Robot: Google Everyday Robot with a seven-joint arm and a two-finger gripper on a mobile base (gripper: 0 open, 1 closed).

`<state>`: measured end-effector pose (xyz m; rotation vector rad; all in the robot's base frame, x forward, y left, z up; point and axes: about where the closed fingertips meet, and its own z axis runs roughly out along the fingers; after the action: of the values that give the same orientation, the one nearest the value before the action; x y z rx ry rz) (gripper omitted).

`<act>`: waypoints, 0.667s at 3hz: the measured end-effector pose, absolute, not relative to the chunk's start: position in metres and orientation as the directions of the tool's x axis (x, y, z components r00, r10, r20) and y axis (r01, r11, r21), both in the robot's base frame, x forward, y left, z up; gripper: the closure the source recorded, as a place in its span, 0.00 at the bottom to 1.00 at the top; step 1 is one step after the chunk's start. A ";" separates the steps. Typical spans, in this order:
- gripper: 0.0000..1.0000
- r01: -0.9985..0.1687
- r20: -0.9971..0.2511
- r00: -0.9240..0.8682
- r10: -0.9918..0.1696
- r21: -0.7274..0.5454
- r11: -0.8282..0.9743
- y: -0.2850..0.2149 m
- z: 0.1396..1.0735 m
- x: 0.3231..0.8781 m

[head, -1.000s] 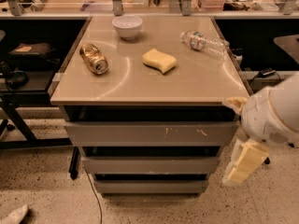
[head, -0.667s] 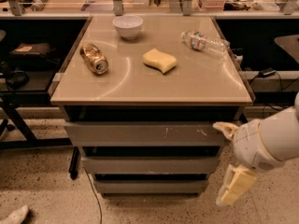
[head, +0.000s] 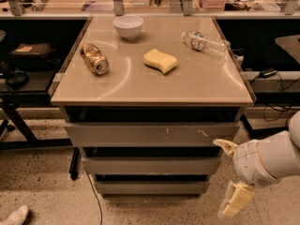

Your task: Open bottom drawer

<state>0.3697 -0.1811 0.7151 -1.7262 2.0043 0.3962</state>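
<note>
The bottom drawer [head: 151,187] is the slimmest of three plain grey fronts, lowest under the tan tabletop, and sits flush and closed. Above it are the mid-width front [head: 151,165] and the widest front [head: 152,134] with white scratch marks. My gripper [head: 230,175] hangs at the lower right, just right of the drawer stack, level with the middle and bottom fronts. Its two cream fingers [head: 236,198] are spread apart and hold nothing. It touches no drawer.
On the tabletop [head: 140,86] lie a white bowl [head: 128,26], a tipped can [head: 94,58], a yellow sponge [head: 160,60] and a plastic bottle [head: 205,42]. Dark benches stand on both sides. A cable [head: 91,191] runs across the speckled floor at the left.
My gripper has moved down and a little to the left, from beside the top front to beside the lower fronts. The drawers have not moved.
</note>
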 end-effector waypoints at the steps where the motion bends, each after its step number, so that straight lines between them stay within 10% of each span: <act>1: 0.00 -0.983 -0.499 -0.129 -0.857 -0.052 0.179 -0.186 0.677 0.369; 2: 0.00 -0.979 -0.442 -0.192 -0.876 0.024 0.202 -0.197 0.594 0.367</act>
<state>0.3669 -0.1970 0.5940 -1.7431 2.1518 0.4328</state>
